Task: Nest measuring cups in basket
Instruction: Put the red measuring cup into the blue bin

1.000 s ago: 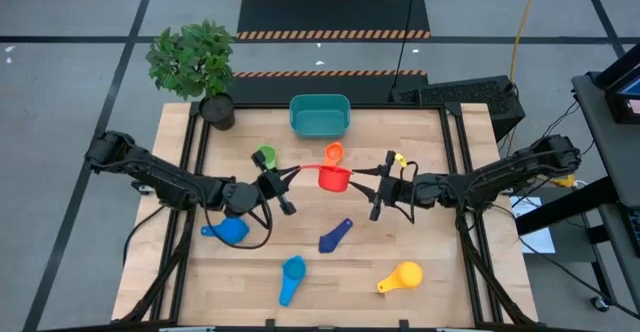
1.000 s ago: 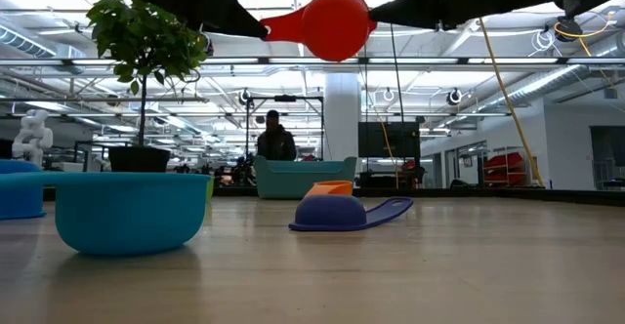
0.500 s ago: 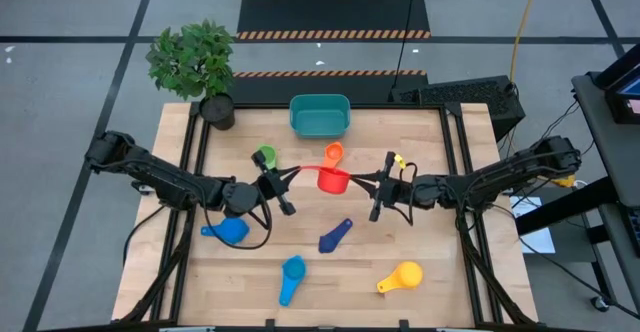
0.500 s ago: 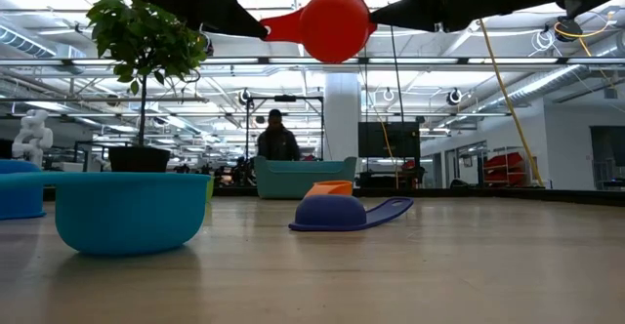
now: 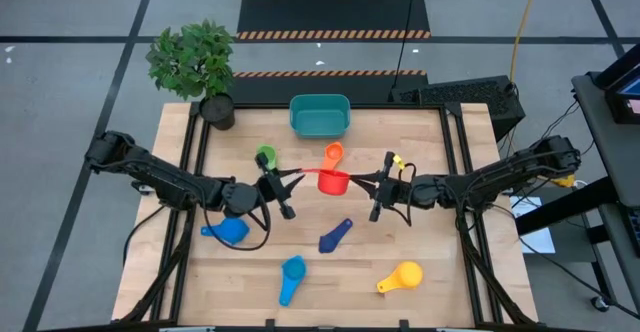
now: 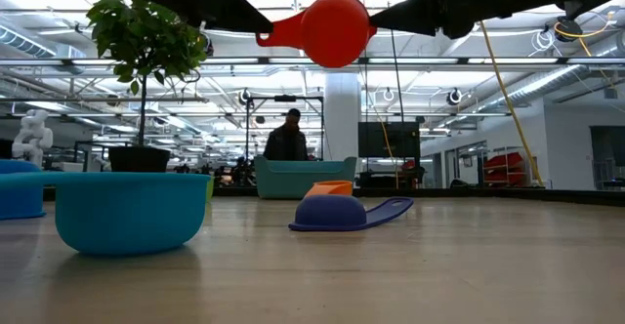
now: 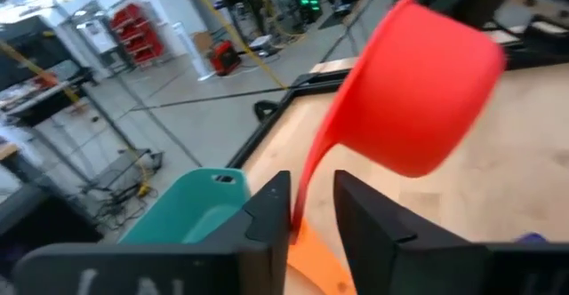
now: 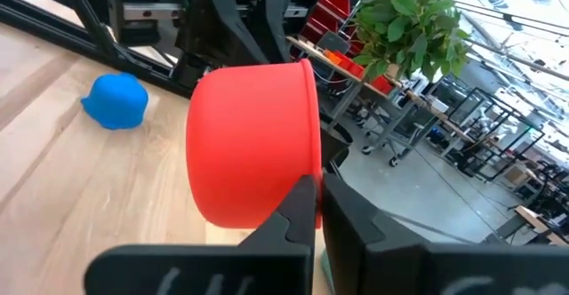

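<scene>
My right gripper (image 8: 316,208) was pinched nearly closed on the rim of the red round plastic measuring cup (image 5: 335,181), one finger inside the bowl and one outside, and it carried the cup in the air above the middle of the table. My left gripper (image 7: 311,211) stood with its fingers slightly parted on either side of the cup's flat red handle; the gap looked a little wider than the handle, and I could not tell whether the pads touched it. In the low view the red cup (image 6: 335,29) hung high above the wooden tabletop (image 5: 430,227) between my two arms.

Below and just beyond it, toward the far edge, lay the orange plastic measuring cup (image 5: 333,153), and beyond that stood the teal rectangular plastic basket (image 5: 320,116) with nothing visible inside. The green measuring cup (image 5: 265,157) lay near my left wrist. The dark blue measuring cup (image 5: 335,236) rested nearer the front, rim down in the low view. One lighter blue cup (image 5: 229,231) sat by the left arm, the other lighter blue scoop (image 5: 291,275) near the front edge, and the yellow measuring cup (image 5: 401,276) at the front right. A potted green plant in a black pot (image 5: 215,107) stood at the far left corner.
</scene>
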Robot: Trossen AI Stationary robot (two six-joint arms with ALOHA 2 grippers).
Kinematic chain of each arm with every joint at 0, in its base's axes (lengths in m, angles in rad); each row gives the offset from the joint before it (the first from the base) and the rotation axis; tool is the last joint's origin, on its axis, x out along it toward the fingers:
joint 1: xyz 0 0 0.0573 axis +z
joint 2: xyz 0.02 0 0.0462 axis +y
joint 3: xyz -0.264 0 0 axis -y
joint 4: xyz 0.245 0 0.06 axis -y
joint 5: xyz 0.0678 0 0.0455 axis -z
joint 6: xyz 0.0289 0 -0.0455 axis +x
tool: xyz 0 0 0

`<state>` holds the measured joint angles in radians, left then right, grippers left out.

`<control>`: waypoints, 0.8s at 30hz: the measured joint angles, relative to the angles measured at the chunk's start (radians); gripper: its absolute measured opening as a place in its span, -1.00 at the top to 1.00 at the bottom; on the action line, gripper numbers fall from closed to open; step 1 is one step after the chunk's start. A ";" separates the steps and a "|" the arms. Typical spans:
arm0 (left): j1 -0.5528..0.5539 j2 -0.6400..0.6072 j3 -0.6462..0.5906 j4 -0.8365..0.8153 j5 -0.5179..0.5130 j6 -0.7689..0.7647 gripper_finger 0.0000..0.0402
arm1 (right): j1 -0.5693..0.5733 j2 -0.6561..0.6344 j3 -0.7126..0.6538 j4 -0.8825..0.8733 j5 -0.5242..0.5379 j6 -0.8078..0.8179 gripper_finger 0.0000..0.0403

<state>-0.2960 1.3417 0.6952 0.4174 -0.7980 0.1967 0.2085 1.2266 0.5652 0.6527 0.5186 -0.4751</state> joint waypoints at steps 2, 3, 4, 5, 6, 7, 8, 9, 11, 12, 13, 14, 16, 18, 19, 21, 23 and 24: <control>-0.008 -0.002 0.000 -0.006 0.031 0.003 0.45 | 0.000 0.000 0.000 -0.001 0.000 -0.009 1.00; -0.012 -0.003 0.000 -0.006 0.039 0.004 0.42 | 0.000 0.000 0.000 -0.001 0.000 -0.013 1.00; -0.015 -0.003 0.000 -0.009 0.039 0.011 0.39 | 0.000 0.000 0.000 -0.002 0.000 -0.017 1.00; -0.019 -0.008 0.000 -0.019 0.038 0.015 0.38 | 0.000 -0.003 0.000 -0.010 0.000 -0.025 1.00; -0.022 -0.016 0.000 -0.036 0.034 0.021 0.37 | 0.001 -0.006 0.000 -0.019 0.001 -0.033 1.00; -0.025 -0.023 0.000 -0.045 0.029 0.022 0.37 | 0.002 -0.007 0.000 -0.021 0.002 -0.038 1.00; -0.027 -0.029 0.000 -0.051 0.026 0.022 0.37 | 0.002 -0.008 0.000 -0.022 0.002 -0.043 1.00; -0.029 -0.036 0.000 -0.068 0.026 0.023 0.36 | 0.002 -0.014 0.000 -0.032 0.002 -0.048 1.00; -0.039 -0.047 0.000 -0.095 0.023 0.031 0.36 | 0.002 -0.017 0.000 -0.028 0.001 -0.049 1.00; -0.043 -0.049 0.000 -0.094 0.022 0.037 0.36 | 0.002 -0.017 0.000 -0.028 0.001 -0.049 1.00; -0.046 -0.051 0.000 -0.093 0.020 0.045 0.36 | 0.002 -0.018 0.000 -0.029 0.001 -0.049 1.00; -0.050 -0.051 0.000 -0.094 0.017 0.055 0.36 | 0.002 -0.019 0.000 -0.029 0.001 -0.045 1.00; -0.054 -0.049 0.000 -0.098 0.012 0.064 0.36 | 0.002 -0.022 0.000 -0.023 -0.004 -0.029 1.00; -0.052 -0.047 0.000 -0.093 0.004 0.063 0.36 | 0.002 -0.023 0.000 -0.006 -0.028 -0.018 1.00; -0.051 -0.047 0.000 -0.092 -0.006 0.060 0.36 | 0.003 -0.022 0.000 0.002 -0.036 -0.015 1.00; -0.051 -0.047 0.000 -0.092 -0.020 0.055 0.36 | 0.003 -0.022 0.000 0.021 -0.056 -0.012 1.00; -0.051 -0.047 0.000 -0.076 -0.023 0.055 0.36 | 0.003 -0.023 0.000 0.028 -0.075 -0.008 1.00; -0.051 -0.047 0.000 -0.069 -0.023 0.056 0.36 | 0.003 -0.023 0.000 0.028 -0.076 -0.006 1.00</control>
<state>-0.3466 1.2949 0.6956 0.3486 -0.8211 0.2523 0.2111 1.2041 0.5648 0.6803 0.4428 -0.4810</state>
